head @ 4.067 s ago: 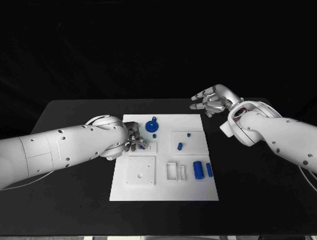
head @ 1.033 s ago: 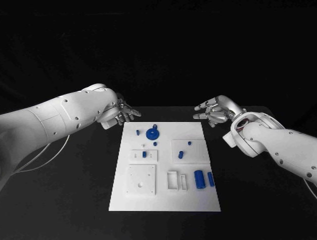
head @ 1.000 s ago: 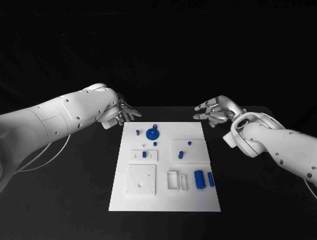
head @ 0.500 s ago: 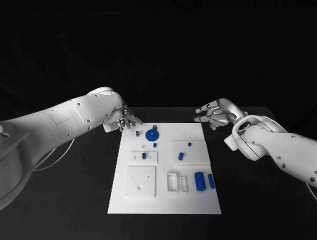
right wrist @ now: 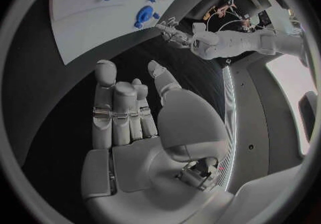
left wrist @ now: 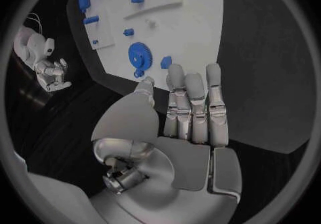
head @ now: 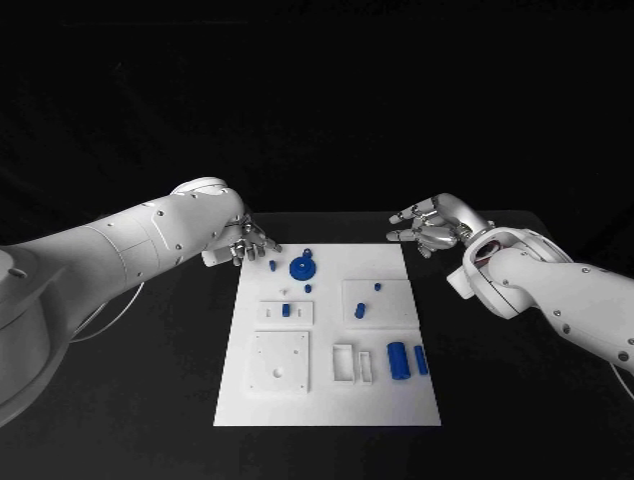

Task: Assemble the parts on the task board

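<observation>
One white task board [head: 332,400] lies in the middle of the black table [head: 144,400], its long axis running from the robot's side to the far edge. On it the head view shows a round blue gear [head: 303,268] near the far left corner, with small blue pegs around it. A blue peg [head: 287,310] stands in a white block, a slim blue pin [head: 362,309] lies on the raised plate to its right, and two blue cylinders [head: 398,359] lie side by side nearer the robot, their long axes parallel to the board's. The left hand [head: 248,243] hovers at the board's far left corner, fingers extended and holding nothing. The right hand [head: 430,226] hangs off the far right corner, fingers loosely apart, empty.
</observation>
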Robot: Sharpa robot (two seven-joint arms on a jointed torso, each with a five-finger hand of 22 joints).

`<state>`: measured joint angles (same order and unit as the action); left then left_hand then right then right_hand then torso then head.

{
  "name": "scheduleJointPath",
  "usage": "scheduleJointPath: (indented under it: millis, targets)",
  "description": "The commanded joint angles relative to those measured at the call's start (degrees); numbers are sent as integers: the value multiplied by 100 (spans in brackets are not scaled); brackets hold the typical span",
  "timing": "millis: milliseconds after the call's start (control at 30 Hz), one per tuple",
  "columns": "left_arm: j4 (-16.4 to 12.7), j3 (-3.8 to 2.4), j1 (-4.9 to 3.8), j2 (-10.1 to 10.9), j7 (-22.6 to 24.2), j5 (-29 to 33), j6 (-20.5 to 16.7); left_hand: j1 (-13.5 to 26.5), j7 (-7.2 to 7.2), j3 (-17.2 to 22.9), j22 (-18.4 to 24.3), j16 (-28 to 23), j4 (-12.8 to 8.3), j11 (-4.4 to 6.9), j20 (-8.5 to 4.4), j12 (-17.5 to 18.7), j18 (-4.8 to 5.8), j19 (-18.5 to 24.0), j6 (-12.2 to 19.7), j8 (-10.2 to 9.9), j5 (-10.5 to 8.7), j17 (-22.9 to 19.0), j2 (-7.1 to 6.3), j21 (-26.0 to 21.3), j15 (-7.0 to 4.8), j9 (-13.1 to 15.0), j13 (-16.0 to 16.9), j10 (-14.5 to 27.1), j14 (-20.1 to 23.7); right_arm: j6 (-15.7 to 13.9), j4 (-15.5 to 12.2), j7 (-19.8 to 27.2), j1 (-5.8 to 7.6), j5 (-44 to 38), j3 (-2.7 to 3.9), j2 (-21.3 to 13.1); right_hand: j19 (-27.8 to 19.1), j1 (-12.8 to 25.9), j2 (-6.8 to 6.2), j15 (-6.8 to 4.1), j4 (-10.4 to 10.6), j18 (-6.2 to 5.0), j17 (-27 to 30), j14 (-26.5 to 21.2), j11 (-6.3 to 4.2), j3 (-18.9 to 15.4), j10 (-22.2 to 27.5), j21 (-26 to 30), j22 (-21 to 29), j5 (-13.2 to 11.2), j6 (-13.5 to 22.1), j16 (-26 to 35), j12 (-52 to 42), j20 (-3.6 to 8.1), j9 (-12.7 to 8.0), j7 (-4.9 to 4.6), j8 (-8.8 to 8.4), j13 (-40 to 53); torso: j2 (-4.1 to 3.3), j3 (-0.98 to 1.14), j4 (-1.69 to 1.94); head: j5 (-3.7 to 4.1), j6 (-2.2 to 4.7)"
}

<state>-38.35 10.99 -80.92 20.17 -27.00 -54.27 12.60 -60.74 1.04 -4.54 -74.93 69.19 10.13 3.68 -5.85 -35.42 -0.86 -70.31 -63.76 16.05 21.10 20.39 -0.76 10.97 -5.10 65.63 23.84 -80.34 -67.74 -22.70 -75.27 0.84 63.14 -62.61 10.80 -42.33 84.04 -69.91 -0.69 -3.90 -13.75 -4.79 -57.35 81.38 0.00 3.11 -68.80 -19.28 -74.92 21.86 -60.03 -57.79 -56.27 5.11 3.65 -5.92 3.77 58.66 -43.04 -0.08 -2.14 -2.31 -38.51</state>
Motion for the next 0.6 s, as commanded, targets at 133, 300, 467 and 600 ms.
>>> scheduleJointPath:
  millis: [133,300,467,600]
  targets:
    - [20,4,19,-29,134,-109,162,15,-19,31,-116,31,78,-8,2,-16,86,66,45,-7,-59,-25,-113,15,-7,-100,-22,64,57,29,-15,40,-3,-4,10,-4,157,27,0,-4,-8,-87,-9,14,-6,35,-10,-33,-203,23,12,-4,16,-6,-8,-28,-23,-1,2,-2,4,19,-17]
    - [47,8,43,-50,150,-113,209,12,-24,51,-116,31,90,-13,5,-15,86,70,45,-17,-72,-36,-123,9,-4,-147,-32,70,66,29,-17,40,-3,-4,13,-3,157,27,0,-4,-8,-87,-9,14,-6,35,-10,-33,-203,23,12,-4,16,-6,-8,-28,-23,-1,1,-2,2,22,-17]
    - [107,16,90,-76,170,-119,248,10,-25,53,-116,33,86,-14,7,-16,86,72,43,-18,-71,-37,-118,8,-2,-158,-33,71,69,30,-27,37,-3,-4,15,-10,157,27,0,-4,-8,-87,-9,14,-6,35,-10,-33,-203,23,12,-4,16,-6,-8,-28,-23,-1,-1,-5,2,34,-20]
    - [147,18,120,-96,192,-118,236,13,-27,23,-117,51,40,-14,5,-34,86,68,37,-36,-72,-46,-79,12,-3,-234,-33,78,71,29,-36,34,-3,-5,17,-13,157,27,0,-4,-8,-87,-9,14,-6,35,-10,-33,-203,23,12,-4,16,-6,-8,-28,-23,-1,-7,-2,-5,39,-15]
